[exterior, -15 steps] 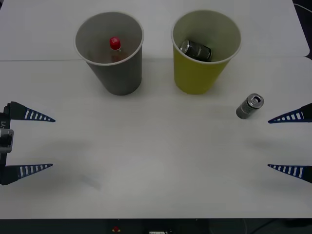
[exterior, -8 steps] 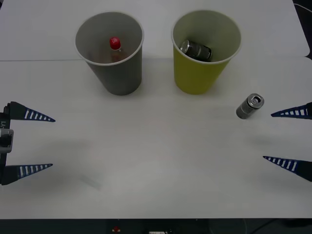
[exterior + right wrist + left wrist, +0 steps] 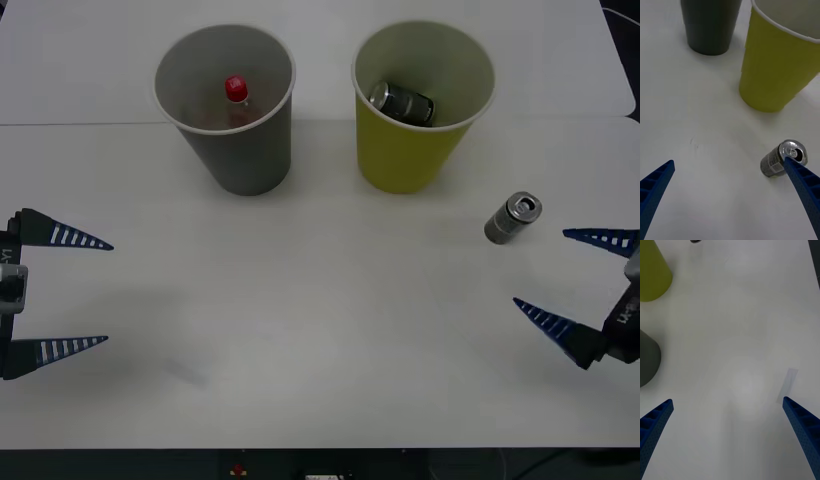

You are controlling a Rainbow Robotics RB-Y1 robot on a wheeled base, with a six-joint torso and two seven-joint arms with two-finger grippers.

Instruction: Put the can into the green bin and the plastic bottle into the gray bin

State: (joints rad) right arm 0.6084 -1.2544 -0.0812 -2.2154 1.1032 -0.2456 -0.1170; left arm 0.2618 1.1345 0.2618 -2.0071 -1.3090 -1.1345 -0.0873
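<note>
- two cans: one in the green bin (image 3: 420, 105), one can (image 3: 513, 218) standing on the counter (image 3: 320, 330) just beside it; light, stiff, slick, best gripped across the body.
- plastic bottle (image 3: 236, 95): in the gray bin (image 3: 228, 105).
- right gripper (image 3: 575, 285): jaws wide, empty, near the loose can.
- left gripper (image 3: 70, 293): wide, empty, parked at the counter's left.

We are looking down from above and forward over the table (image 3: 320, 330). Our right wrist camera is sitting low, close to the can (image 3: 782, 159) and green bin (image 3: 780, 67); our left wrist camera is facing across the tabletop, sharing both bins.

Yellow-green bin (image 3: 410, 150), gray bin (image 3: 245, 150), red-capped bottle (image 3: 236, 92), dark gray can (image 3: 512, 219).
</note>
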